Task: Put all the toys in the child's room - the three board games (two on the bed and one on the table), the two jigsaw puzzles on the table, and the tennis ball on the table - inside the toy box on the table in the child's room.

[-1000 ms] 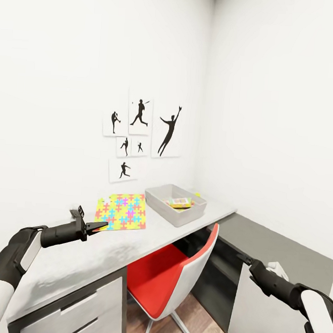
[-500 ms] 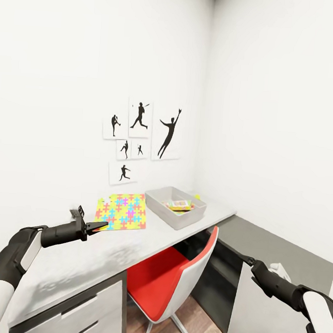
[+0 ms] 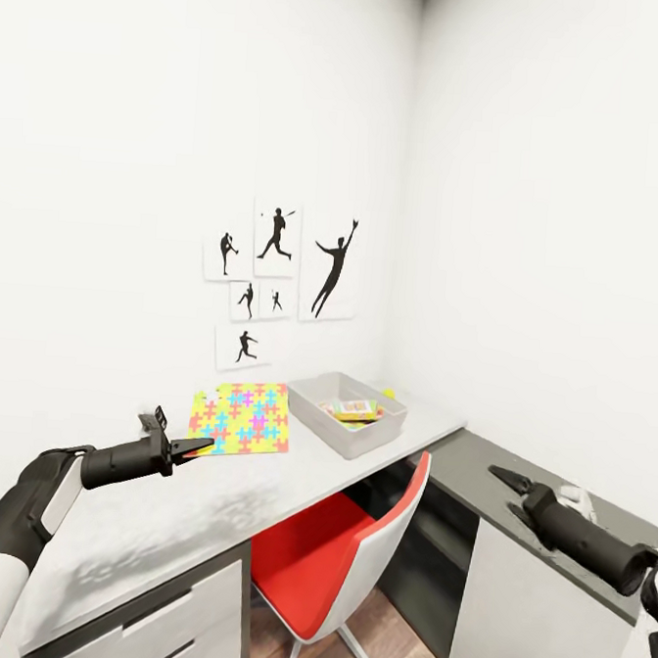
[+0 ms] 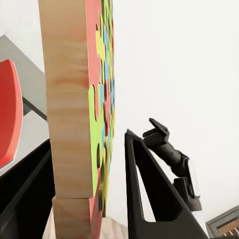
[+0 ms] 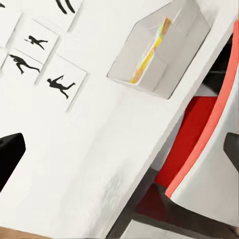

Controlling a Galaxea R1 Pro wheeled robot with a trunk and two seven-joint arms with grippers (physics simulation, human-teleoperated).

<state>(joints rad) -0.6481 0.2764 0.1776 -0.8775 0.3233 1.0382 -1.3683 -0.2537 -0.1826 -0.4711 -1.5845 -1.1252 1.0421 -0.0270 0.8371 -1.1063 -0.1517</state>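
My black left pincer (image 3: 203, 448) grips a thin flat jigsaw square (image 3: 241, 418), patterned yellow, pink, green and blue, its edge pale wood. At twelve o'clock sits the shallow light grey toy box (image 3: 348, 413) on the long white-topped table (image 3: 208, 512); a red-and-white chair (image 3: 338, 555) below.

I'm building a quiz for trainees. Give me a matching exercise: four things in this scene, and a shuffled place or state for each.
1. multicoloured flat square jigsaw puzzle
2. shallow light grey toy box
3. red-seated, white-backed chair
4. right end effector

A. tucked partly under the table
B. open, holding nothing
C. clamped in the left end effector
D. standing on the long white table

Pairs: 1-C, 2-D, 3-A, 4-B.
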